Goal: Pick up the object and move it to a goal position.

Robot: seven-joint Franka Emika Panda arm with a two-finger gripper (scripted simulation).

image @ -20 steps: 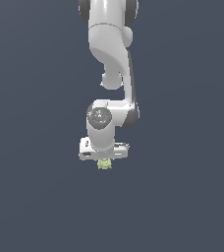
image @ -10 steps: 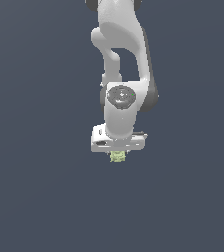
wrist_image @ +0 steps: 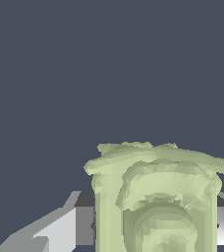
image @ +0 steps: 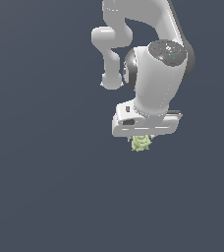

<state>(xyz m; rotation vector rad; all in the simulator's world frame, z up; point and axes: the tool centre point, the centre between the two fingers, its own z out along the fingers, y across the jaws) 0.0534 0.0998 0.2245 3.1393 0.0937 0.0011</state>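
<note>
Flat, even simulator light on both of my feeds, no glare.

From the exterior view I see the arm (image: 155, 74) lit softly from above, its underside shading to grey, against a uniform dark slate backdrop with no cast shadows. On the wrist view the pale yellow-green block (wrist_image: 155, 202) shows coarse, faceted shading; edges are crisp, without blur or lens distortion.

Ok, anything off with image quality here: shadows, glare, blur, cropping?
Exterior view: flat, even simulator lighting, no cast shadow on the plain dark blue-grey ground, only soft shading on the white arm; the small pale yellow-green lumpy block under the white gripper is sharp but tiny. Wrist view: no blur or glare; the block fills the frame's lower part, cropped at the edge, faceted and blocky, with grey fingers on either side.
</note>
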